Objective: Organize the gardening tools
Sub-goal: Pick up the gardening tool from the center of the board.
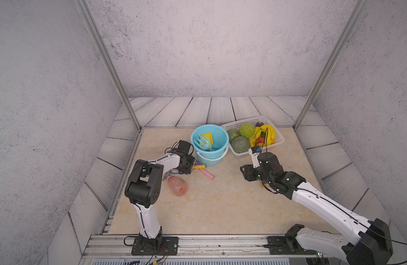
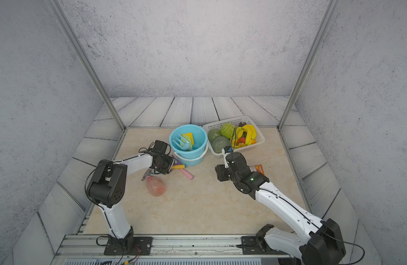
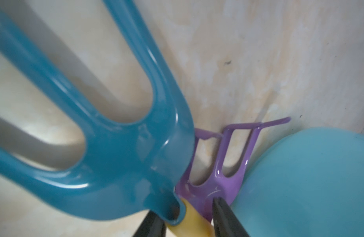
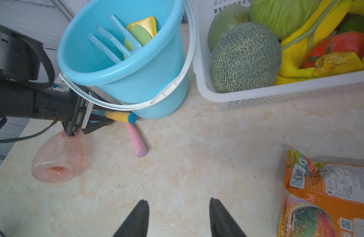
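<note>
Beige tabletop (image 3: 279, 61) lies beneath glossy yellow-handled teal fork (image 3: 119, 164)

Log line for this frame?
left gripper: astride teal fork handle, grip unclear | right gripper: open, empty | bucket: three tools | purple rake, spray bottle: on table

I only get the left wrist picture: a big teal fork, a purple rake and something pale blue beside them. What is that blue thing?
Observer: A bucket, standing upright; a light-blue fork and a yellow trowel are inside it.
Operator: Anything else loose out there?
Observer: A pink spray bottle lies on its side, apart from the bucket.
Operator: And the other arm?
Observer: The right gripper hangs open over the table, holding nothing.
</note>
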Robot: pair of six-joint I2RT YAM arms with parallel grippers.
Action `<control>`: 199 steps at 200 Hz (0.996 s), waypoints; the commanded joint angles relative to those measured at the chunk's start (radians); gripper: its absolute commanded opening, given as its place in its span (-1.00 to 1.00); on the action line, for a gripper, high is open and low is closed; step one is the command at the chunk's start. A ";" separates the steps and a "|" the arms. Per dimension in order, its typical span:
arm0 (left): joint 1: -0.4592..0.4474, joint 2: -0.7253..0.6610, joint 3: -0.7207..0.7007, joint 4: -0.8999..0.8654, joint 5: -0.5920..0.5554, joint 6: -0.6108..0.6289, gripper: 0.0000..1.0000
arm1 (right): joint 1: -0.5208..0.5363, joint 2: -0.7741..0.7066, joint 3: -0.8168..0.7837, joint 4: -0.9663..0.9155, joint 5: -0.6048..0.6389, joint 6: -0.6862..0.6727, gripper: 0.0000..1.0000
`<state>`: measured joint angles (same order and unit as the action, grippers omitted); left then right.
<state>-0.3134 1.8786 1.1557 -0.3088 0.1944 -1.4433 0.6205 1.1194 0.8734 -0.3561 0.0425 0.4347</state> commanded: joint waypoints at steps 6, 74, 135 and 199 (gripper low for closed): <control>0.014 -0.026 -0.018 -0.011 -0.001 0.010 -0.24 | -0.003 -0.018 -0.011 -0.007 0.026 0.001 0.06; 0.031 -0.110 -0.024 -0.048 -0.013 0.055 -0.48 | -0.002 -0.029 -0.019 -0.001 0.019 0.016 0.06; 0.040 -0.208 -0.027 -0.089 -0.016 0.112 -0.64 | -0.002 -0.042 -0.019 -0.006 0.017 0.022 0.06; 0.062 -0.393 -0.065 -0.155 -0.022 0.215 -0.75 | -0.003 -0.061 -0.016 -0.018 0.017 0.018 0.06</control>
<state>-0.2680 1.5681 1.1152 -0.4137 0.1867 -1.2980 0.6205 1.0927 0.8623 -0.3569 0.0483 0.4461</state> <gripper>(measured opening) 0.232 0.530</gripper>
